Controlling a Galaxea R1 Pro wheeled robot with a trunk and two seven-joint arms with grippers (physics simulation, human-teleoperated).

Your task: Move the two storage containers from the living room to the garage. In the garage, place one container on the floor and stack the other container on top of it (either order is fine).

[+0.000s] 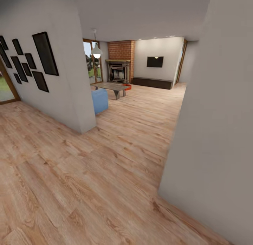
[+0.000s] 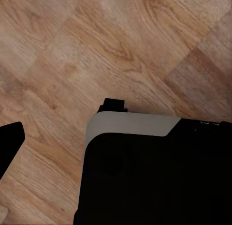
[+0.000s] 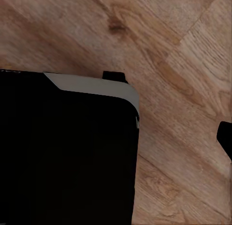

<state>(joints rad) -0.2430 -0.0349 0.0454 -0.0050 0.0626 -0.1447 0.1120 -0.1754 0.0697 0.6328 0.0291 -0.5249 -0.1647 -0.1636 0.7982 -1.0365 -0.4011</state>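
Observation:
Far ahead in the living room, one orange-red storage container [image 1: 127,86] lies on the wood floor just right of the low wooden table [image 1: 111,86]; only a small part of it shows. In the left wrist view a single black fingertip [image 2: 9,143] hangs over the plank floor beside the robot's dark base [image 2: 154,176]. The right wrist view likewise has one black fingertip [image 3: 225,138] above the planks next to the base [image 3: 63,152]. Nothing is held near either finger. The garage is out of view.
I stand in a hallway of light wood planks [image 1: 88,174]. A white wall corner [image 1: 80,108] with black picture frames juts in at left, a grey wall [image 1: 214,132] at right. Beyond the gap are a blue sofa end [image 1: 100,100], brick fireplace [image 1: 120,62] and wall TV [image 1: 155,61].

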